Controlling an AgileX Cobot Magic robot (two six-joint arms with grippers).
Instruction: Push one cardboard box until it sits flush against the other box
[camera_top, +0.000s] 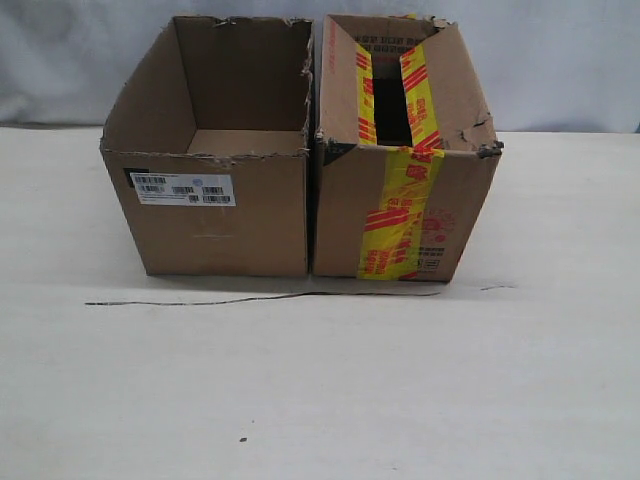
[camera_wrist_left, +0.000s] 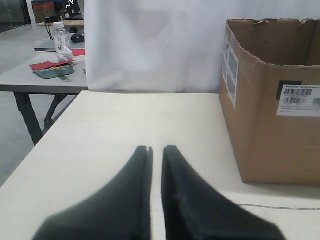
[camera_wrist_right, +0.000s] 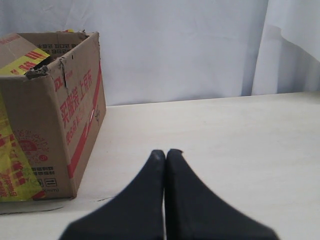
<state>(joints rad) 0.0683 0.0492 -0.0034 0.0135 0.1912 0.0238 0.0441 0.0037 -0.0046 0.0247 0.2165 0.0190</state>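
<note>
The cardboard box (camera_top: 225, 235) stands open-topped on the left of a pale table (camera_top: 320, 400), its right wall tight beside the other box (camera_top: 455, 200), with only a thin dark seam between them. Whether the walls touch all the way along cannot be told. A white barcode label (camera_top: 183, 188) sits on the plain carton's front face, its print too small to read; the left wrist view shows more such labels on the neighbouring side. Wide yellow tape (camera_top: 400, 215) with red stripes and red print runs over the other box's front and flaps, and red Chinese characters (camera_wrist_right: 75, 107) mark its side, too blurred to read with certainty. A thin dark line (camera_top: 260, 298) lies on the table just before both cartons. A white curtain (camera_top: 560, 60) hangs behind. The left gripper (camera_wrist_left: 156, 149) hovers well apart from the plain carton, fingers nearly together, gripping nothing; the right gripper (camera_wrist_right: 166, 152) is pressed closed, empty. Beyond the table, a bottle (camera_wrist_left: 60, 36) stands on a grey side table (camera_wrist_left: 30, 80).
</note>
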